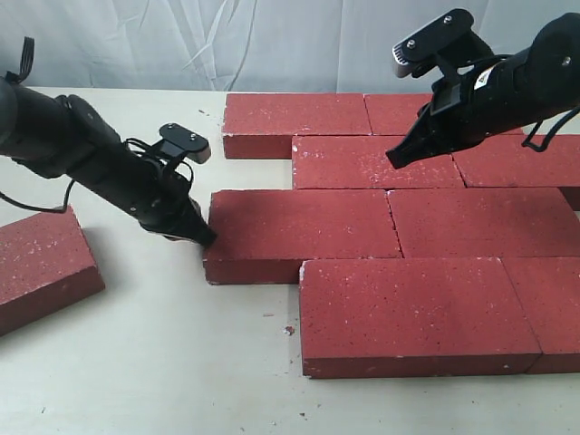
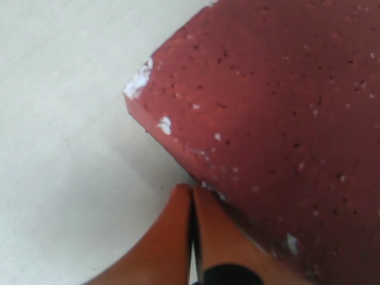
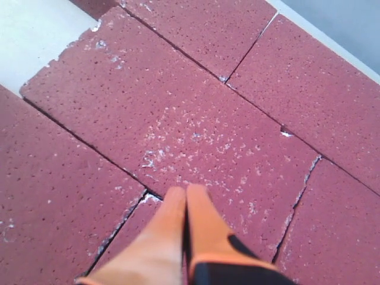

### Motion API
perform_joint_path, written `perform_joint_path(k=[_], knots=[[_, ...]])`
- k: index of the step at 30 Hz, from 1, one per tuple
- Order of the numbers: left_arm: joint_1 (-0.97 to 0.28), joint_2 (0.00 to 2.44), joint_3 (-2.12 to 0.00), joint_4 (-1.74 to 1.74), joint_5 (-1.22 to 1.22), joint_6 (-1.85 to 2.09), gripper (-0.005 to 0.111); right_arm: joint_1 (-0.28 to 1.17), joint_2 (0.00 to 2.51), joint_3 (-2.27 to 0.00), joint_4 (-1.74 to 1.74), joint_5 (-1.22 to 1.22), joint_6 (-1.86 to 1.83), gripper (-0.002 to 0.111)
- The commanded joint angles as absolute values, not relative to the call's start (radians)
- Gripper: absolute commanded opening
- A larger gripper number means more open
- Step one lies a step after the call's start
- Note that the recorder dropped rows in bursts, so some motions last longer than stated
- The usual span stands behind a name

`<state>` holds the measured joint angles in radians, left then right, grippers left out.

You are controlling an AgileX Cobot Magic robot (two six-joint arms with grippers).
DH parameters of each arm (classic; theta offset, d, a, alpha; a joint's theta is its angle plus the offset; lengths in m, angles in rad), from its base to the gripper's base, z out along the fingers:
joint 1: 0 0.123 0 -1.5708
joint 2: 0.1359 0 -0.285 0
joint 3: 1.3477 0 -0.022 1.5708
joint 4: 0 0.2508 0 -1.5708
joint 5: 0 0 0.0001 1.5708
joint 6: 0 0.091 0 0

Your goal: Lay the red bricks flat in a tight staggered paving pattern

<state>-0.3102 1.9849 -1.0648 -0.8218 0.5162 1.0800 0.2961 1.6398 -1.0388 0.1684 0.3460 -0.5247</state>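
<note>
Several red bricks lie flat in staggered rows on the pale table (image 1: 163, 362). My left gripper (image 1: 205, 237) is shut, its tip against the left end of the third-row brick (image 1: 304, 231), close to that brick's chipped corner (image 2: 138, 85). In the left wrist view the orange fingertips (image 2: 191, 191) touch the brick's side. My right gripper (image 1: 396, 158) is shut and hovers over the second-row brick (image 1: 362, 163), seen from the wrist above the same brick (image 3: 178, 119). One loose red brick (image 1: 41, 263) lies apart at the left.
A front-row brick (image 1: 412, 313) closes the pattern toward the near edge. Crumbs (image 1: 288, 330) lie on the table to the left of it. A grey cloth backdrop (image 1: 181, 41) hangs behind the table.
</note>
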Motion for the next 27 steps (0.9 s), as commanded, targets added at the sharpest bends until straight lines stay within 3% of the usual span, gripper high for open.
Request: perform_joint_path(k=[1, 27], knots=[[-0.334, 2.010, -1.087, -0.846, 0.523, 1.085, 0.000, 0.292, 1.634, -1.036, 0.170, 0.335, -0.521, -0.001], [-0.329, 1.923, -1.087, -0.416, 0.486, 0.803, 0.000, 0.292, 1.634, -1.036, 0.170, 0.328, -0.521, -0.001]])
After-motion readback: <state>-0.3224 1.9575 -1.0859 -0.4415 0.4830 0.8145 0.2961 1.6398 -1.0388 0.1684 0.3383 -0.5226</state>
